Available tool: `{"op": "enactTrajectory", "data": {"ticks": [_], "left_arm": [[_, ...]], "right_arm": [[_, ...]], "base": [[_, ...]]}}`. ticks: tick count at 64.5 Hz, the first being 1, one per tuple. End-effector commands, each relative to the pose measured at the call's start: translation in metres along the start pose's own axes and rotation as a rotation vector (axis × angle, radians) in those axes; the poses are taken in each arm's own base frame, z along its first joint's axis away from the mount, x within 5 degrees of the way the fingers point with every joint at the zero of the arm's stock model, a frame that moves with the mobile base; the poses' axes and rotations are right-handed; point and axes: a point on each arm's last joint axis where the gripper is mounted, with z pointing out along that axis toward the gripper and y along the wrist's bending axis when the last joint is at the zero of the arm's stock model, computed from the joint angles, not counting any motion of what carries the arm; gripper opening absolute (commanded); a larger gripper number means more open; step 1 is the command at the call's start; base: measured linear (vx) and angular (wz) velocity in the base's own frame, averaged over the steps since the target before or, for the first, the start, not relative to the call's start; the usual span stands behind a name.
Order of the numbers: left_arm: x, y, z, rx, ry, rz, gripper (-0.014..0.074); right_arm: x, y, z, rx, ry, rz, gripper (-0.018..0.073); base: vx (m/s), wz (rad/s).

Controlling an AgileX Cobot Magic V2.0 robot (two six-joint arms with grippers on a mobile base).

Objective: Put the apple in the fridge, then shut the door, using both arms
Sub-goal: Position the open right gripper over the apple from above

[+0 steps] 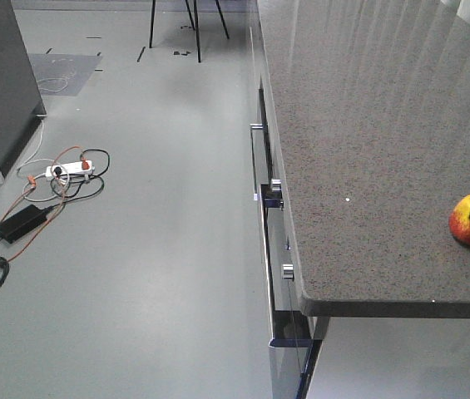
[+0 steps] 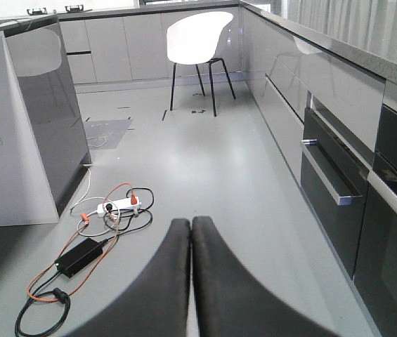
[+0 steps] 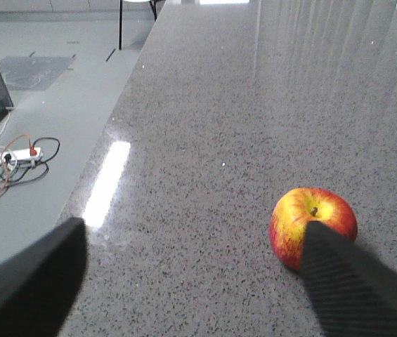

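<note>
Evidently working the pick-up step over the speckled countertop [image 3: 205,105]. Holding the right gripper [image 3: 194,228] spread wide just above that top; holding the left gripper [image 2: 190,221] pressed shut, out beyond the countertop's front, over the floor [image 2: 205,161]. Flanking the apple [image 3: 303,217], lying on the countertop, with one finger. Probably needing centring, then closing.

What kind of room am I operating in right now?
Most likely a kitchen, possibly a test or showroom one: a long speckled grey stone countertop, a black built-in oven with a steel bar handle set under it, and glossy grey cabinets along the far wall.
</note>
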Motion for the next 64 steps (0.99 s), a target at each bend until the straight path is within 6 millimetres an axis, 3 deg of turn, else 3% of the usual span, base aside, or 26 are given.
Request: {"op": "enactTrajectory", "data": {"ticks": [1,20,29,53,64], "left_arm": [[-0.001,0.0,0.0,0.004,-0.067,-0.013,-0.0006],[-0.001,0.0,0.0,0.004,-0.067,-0.013,-0.0006],[-0.001,0.0,0.0,0.004,-0.067,-0.013,-0.0006],[-0.001,0.0,0.0,0.004,-0.067,-0.013,-0.0006],[-0.001,0.0,0.0,0.004,-0.067,-0.013,-0.0006]], "right_arm": [[-0.016,-0.001,-0.001,0.016,-0.082,-0.025,0.0731],[-0.016,-0.001,-0.001,0.015,-0.084,-0.016,0.0694],[-0.033,-0.003,0.002,0.031,-0.109,0.009,0.068],[-0.102,-0.047,0.046,0.15,0.088,0.118,0.064],[-0.108,-0.058,0.073,0.167,0.148,0.098,0.0603]], "base": [[0.0,0.0],[0.0,0.0],[0.0,0.0],[0.0,0.0],[0.0,0.0]]}}
